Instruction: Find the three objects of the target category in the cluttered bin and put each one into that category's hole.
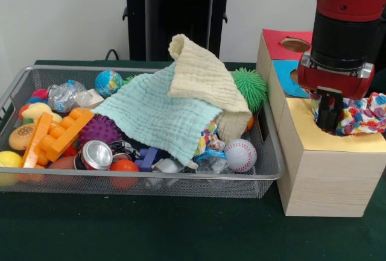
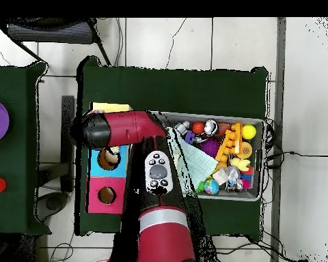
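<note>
Arm reaches down from above near the table's front-view right edge, wrist vertical. Gripper (image 1: 329, 116) pointing straight down, black fingers (image 1: 326, 111) close together, clamped on polka-dot fabric (image 1: 365, 114).

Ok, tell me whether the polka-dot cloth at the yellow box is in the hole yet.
Not fully: the polka-dot cloth bunches on the yellow top around the gripper.

One wire bin (image 1: 265, 173) sits beside three wooden boxes: one yellow-topped (image 1: 338, 143), one blue-topped (image 1: 288, 75), one red-topped (image 1: 278, 43). One polka-dot cloth (image 1: 362, 115) bunches at the jaws. In the bin lie two waffle cloths, one mint (image 1: 158, 115), one cream (image 1: 202, 80), plus one baseball (image 1: 240, 155), one can (image 1: 95, 155), one globe ball (image 1: 108, 83) and two spiky balls, green (image 1: 250, 87) and purple (image 1: 99, 129).
</note>
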Action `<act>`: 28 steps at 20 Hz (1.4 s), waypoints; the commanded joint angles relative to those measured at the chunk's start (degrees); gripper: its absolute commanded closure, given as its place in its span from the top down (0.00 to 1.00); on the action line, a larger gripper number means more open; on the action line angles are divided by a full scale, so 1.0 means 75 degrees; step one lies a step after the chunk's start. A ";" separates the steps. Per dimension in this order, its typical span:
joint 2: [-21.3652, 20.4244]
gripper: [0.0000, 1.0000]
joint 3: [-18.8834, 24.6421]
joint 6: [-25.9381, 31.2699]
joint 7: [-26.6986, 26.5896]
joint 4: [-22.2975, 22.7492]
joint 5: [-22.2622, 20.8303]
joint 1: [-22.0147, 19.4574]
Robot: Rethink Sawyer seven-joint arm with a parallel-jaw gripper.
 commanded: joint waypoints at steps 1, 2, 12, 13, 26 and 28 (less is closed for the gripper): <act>0.0835 0.00 0.1153 -0.0213 -0.0464 0.1087 0.0092 -0.0476; 0.0919 0.00 0.1233 -0.0340 -0.0449 0.1107 0.0096 -0.0505; 0.1509 0.00 0.1801 -0.0817 -0.0444 0.0987 -0.0050 -0.0776; 0.1482 0.00 0.1800 -0.0839 -0.0457 0.1016 -0.0096 -0.0792; 0.0837 0.00 0.0840 -0.0666 -0.0093 0.0852 -0.0635 -0.0183; 0.0244 0.00 0.0599 -0.0325 -0.0008 0.1021 -0.0621 -0.0020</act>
